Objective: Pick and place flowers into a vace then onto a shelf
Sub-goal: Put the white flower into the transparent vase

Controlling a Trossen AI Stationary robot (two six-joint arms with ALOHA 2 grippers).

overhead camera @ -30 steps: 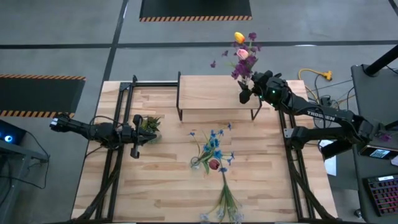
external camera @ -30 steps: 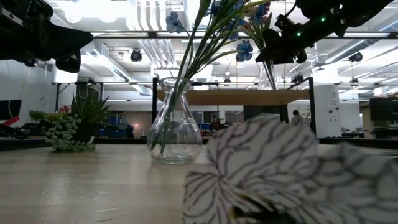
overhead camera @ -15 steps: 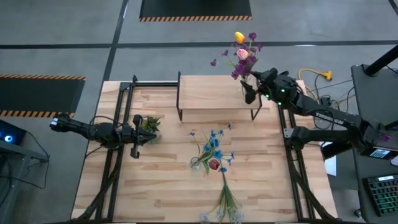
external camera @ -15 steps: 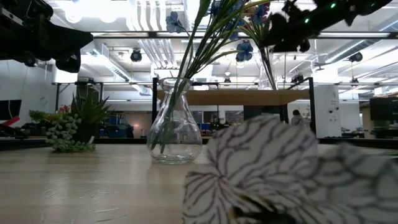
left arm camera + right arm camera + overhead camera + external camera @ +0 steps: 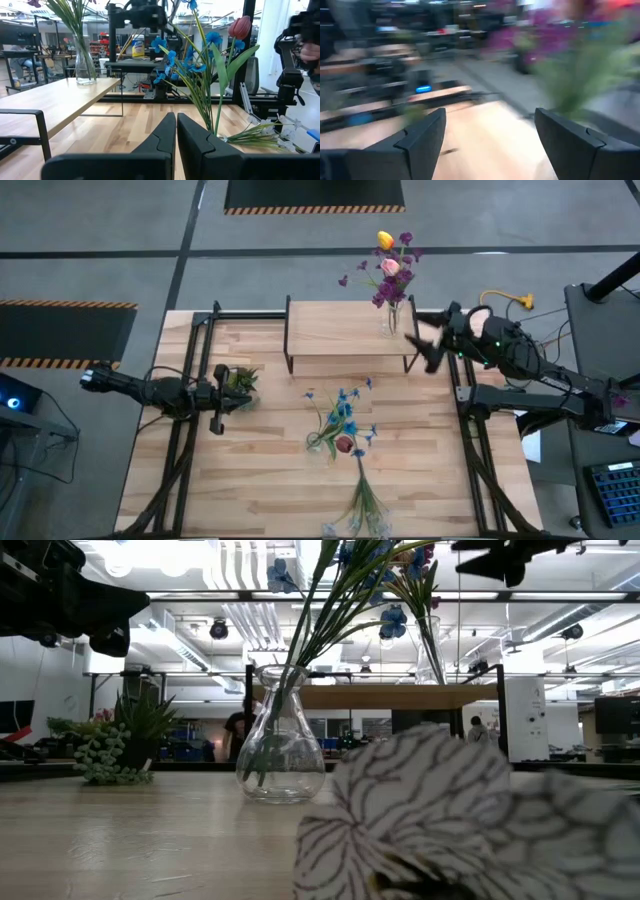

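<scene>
Two vases hold flowers; the clear one (image 5: 318, 442) midtable looks fragile, slick, top-heavy, best gripped at its neck, right gripper (image 5: 428, 345) spread empty, left gripper (image 5: 217, 402) pressed together.

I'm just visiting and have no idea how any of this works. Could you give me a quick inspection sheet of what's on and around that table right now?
Surface: slatted wooden table, black frame rails along both sides.
Job's things: shelf carries a glass vase of purple, pink and yellow flowers at its right end; second vase of blue flowers mid-table; loose stems at the near edge.
Clutter: small potted plant.
Grippers: right gripper open, empty, just right of the shelf; left gripper shut, beside the potted plant.
Cables: yellow cable on the floor, far right.
Surroundings: grey floor, hazard-striped mats; a person in the room behind.
</scene>
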